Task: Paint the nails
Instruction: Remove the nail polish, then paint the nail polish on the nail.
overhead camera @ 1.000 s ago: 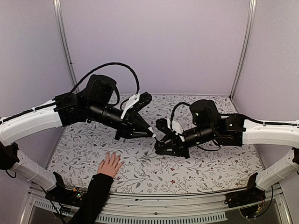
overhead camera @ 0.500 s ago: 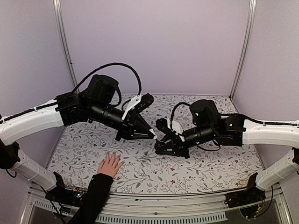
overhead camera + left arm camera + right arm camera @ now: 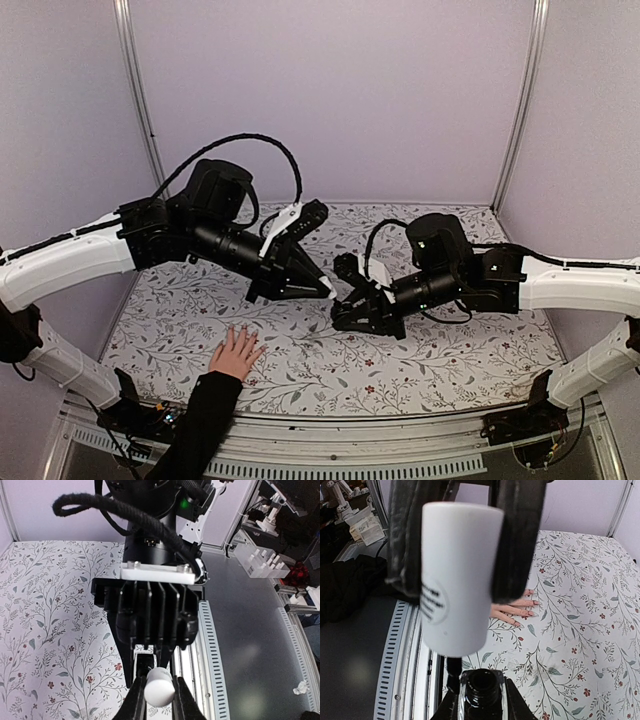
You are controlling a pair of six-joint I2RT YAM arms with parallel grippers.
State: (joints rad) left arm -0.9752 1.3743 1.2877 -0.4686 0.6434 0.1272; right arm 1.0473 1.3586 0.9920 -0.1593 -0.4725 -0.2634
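Top external view: on the left, the left arm (image 3: 70,262) reaches out over the flowered table (image 3: 450,350) toward the middle. Below it, near the front edge, a person's hand (image 3: 237,352) in a black sleeve (image 3: 198,420) lies flat on the table with its fingers spread. The nails are too small to make out from here.

At the centre the left hand (image 3: 322,287) and the right hand (image 3: 345,308) meet tip to tip above the table, with the right arm (image 3: 580,285) stretching off to the right.

The left wrist view shows the left hand clenched on a white cap (image 3: 159,690), pinched between its two fingers.

In the right wrist view the right hand grasps a small dark bottle (image 3: 481,682) with an open neck. The white cap hangs just above the neck, and a thin dark stem (image 3: 452,664) runs down from it to the neck's left rim. Whether the tip is inside cannot be told. To the right, beyond the cap, lie the person's fingers, and the nails (image 3: 535,602) at their tips show dark reddish polish.
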